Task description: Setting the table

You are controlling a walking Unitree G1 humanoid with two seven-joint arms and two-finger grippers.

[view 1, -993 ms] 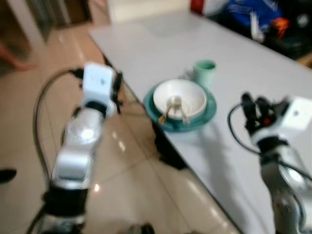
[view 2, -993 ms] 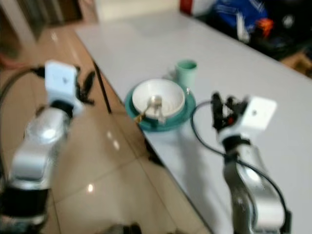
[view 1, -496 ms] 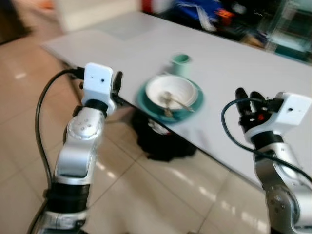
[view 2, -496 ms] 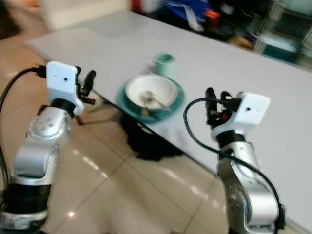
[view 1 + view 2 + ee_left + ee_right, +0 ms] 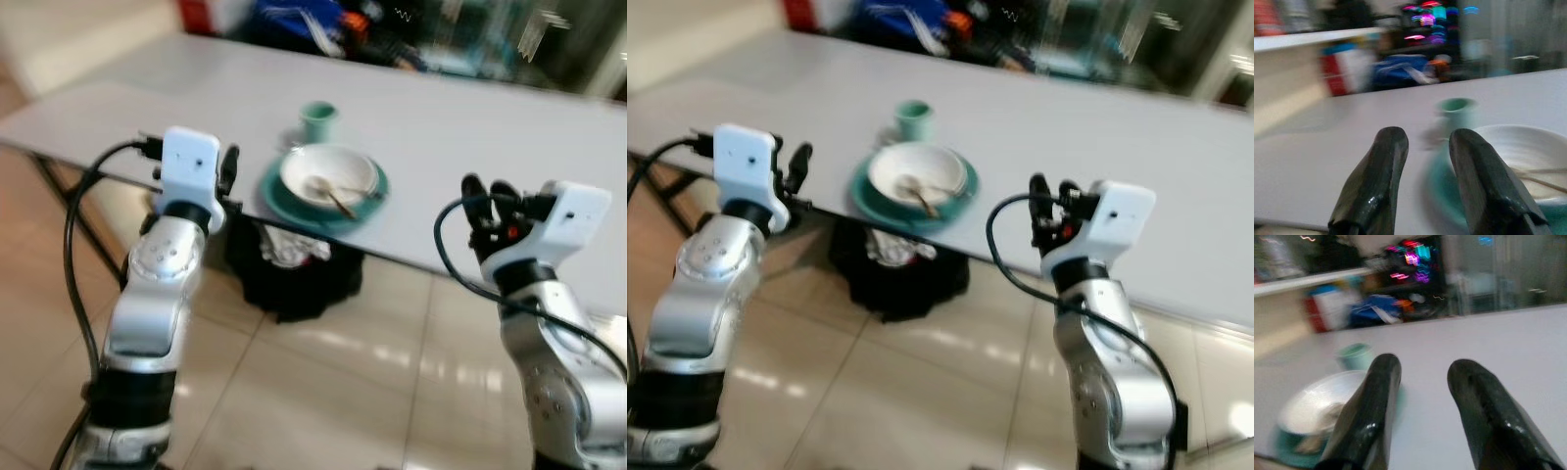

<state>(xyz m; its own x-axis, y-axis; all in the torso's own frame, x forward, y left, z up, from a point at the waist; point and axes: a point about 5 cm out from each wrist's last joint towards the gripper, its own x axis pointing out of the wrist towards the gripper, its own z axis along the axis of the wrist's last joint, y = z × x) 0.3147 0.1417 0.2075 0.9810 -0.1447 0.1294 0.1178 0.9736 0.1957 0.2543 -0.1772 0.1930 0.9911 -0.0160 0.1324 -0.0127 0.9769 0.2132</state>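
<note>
A long grey table (image 5: 470, 127) runs across the scene above a glossy tiled floor (image 5: 323, 392), and a dark bundle (image 5: 294, 269) sits on the floor beneath the table's near edge. Near that edge rests a teal plate (image 5: 284, 201) carrying a white bowl (image 5: 329, 174), with a spoon (image 5: 331, 194) lying inside the bowl. Just behind the plate stands a pale green cup (image 5: 318, 119), upright. Both silver arms are raised in front of the table. The left gripper (image 5: 1422, 183) hovers at the table's edge just left of the plate, its two black fingers (image 5: 1374, 181) parted by a moderate gap and holding nothing. The right gripper (image 5: 1422, 413) hangs to the right of the plate, clear of it, over the near edge of the table — its fingers (image 5: 1484, 416) likewise spread with nothing between them. Blurred clutter (image 5: 323, 24) — blue, red and orange shapes — lies at the table's far side.
</note>
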